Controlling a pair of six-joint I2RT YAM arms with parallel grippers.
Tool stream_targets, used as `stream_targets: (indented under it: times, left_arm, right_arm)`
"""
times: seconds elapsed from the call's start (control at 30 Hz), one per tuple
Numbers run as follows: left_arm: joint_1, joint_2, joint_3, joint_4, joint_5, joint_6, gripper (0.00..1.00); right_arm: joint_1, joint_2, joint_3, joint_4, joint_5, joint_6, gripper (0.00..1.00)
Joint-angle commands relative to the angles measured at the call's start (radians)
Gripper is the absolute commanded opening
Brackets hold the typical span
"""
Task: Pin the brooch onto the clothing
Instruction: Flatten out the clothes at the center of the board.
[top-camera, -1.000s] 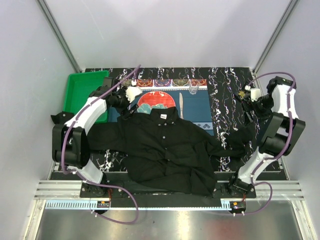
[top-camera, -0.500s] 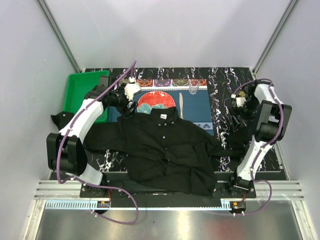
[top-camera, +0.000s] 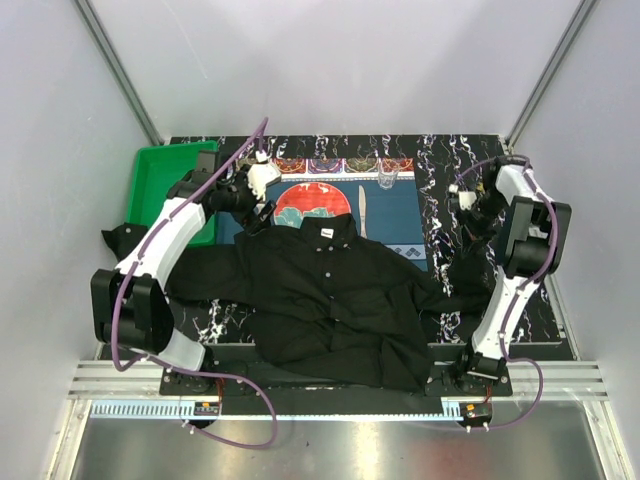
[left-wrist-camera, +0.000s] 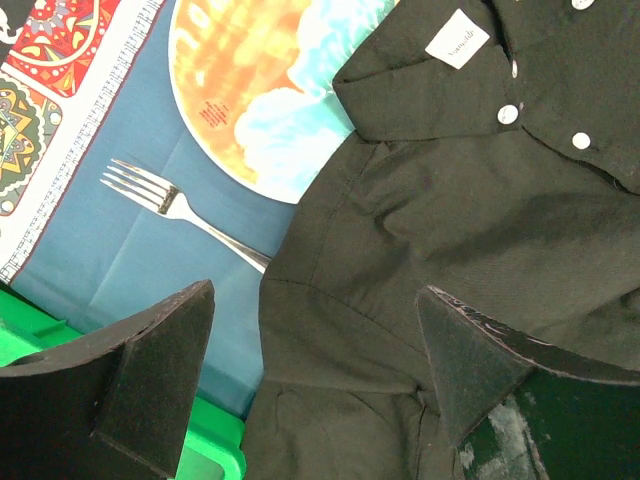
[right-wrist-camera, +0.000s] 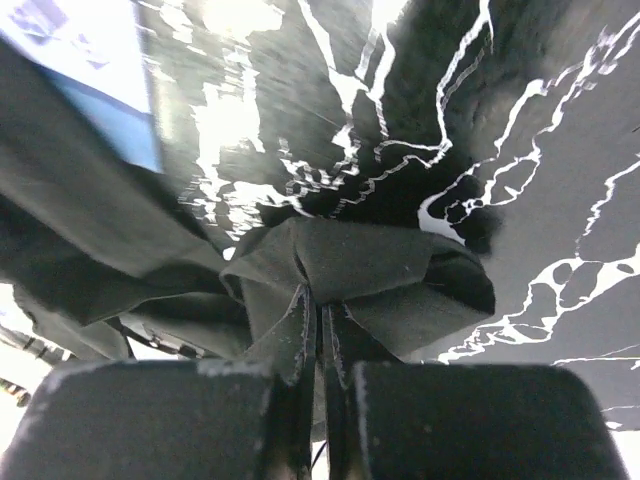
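Observation:
The clothing (top-camera: 330, 290) is a black button-up shirt spread across the middle of the table, collar toward the back. My left gripper (top-camera: 257, 217) hovers open over its shoulder and sleeve seam (left-wrist-camera: 400, 260), near the collar, with nothing between the fingers (left-wrist-camera: 150, 380). My right gripper (top-camera: 468, 222) is at the shirt's right sleeve end; in the right wrist view its fingers (right-wrist-camera: 300, 330) are shut, with black cloth (right-wrist-camera: 380, 265) bunched at their tips. The brooch is at the back right of the table, partly hidden by my right gripper.
A blue patterned placemat (top-camera: 395, 215) with a plate (left-wrist-camera: 250, 90), fork (left-wrist-camera: 170, 205) and knife (top-camera: 364, 212) lies behind the shirt, partly under it. A green tray (top-camera: 160, 185) stands at the back left. A small glass (top-camera: 387, 178) is at the mat's far edge.
My right arm has swung inward and down to the sleeve end, and its gripper has gone from open to shut. The left gripper has shifted slightly and stays open.

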Motion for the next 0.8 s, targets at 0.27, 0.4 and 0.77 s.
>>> stream_targets:
  times: [0.27, 0.4, 0.77]
  left_arm:
    - [-0.003, -0.114, 0.072, -0.004, 0.062, -0.033, 0.87]
    - [0.000, -0.131, 0.069, -0.005, 0.057, -0.035, 0.88]
    - [0.031, -0.134, 0.034, -0.005, 0.045, -0.033, 0.88]
  right_arm:
    - [-0.158, -0.516, 0.215, 0.180, -0.376, -0.210, 0.00]
    - [-0.268, -0.701, 0.084, 0.265, -0.446, -0.364, 0.00]
    - [-0.524, -0.972, -0.402, 0.253, -0.149, -0.937, 0.79]
